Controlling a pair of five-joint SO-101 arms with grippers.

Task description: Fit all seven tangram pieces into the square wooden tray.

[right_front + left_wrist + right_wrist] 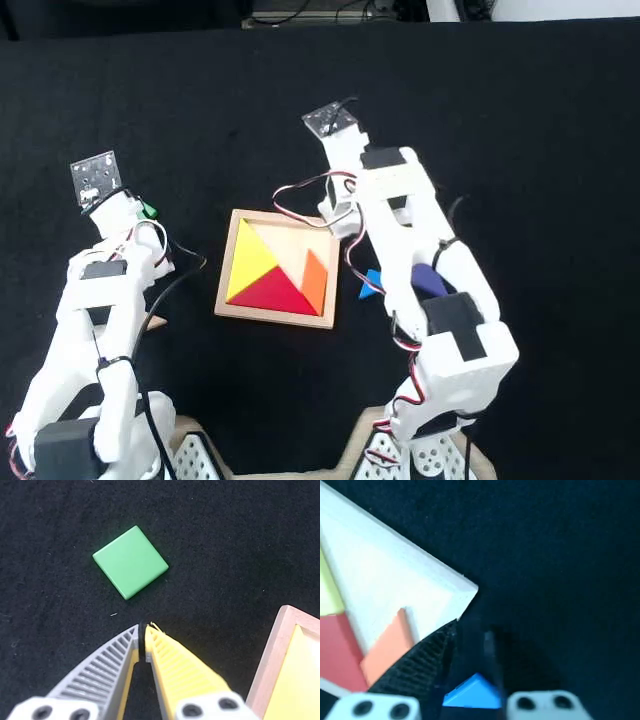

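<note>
1. Your left pincer (pixel 142 629) is clenched on nothing, its ribbed fingers (pixel 175 665) pressed together. It hangs near the green square (pixel 130 562), which lies flat on the black cloth (pixel 520 120), outside the tray (pixel 270 317).
2. Your right pincer (pixel 342 222) stands at the far right corner of the tray. It is slightly open.
3. Inside the tray a yellow triangle (pixel 252 262), a red triangle (pixel 275 295) and an orange piece (pixel 315 280) lie edge to edge, and the far part of the pale wooden floor is bare. A blue triangle (pixel 371 283) and a purple piece (pixel 428 279) wait on the cloth under the right arm.
4. The green square is thin, smooth and flat. A clenched pincer can only push it, so it may slide away over the cloth instead of coming up.
5. The tray looks light and has a raised rim. A low move of the right pincer may knock it and shift the seated pieces.
6. The free space has sharp angles. A piece that is turned a little may stay tilted on the rim or on a neighbour.
</note>
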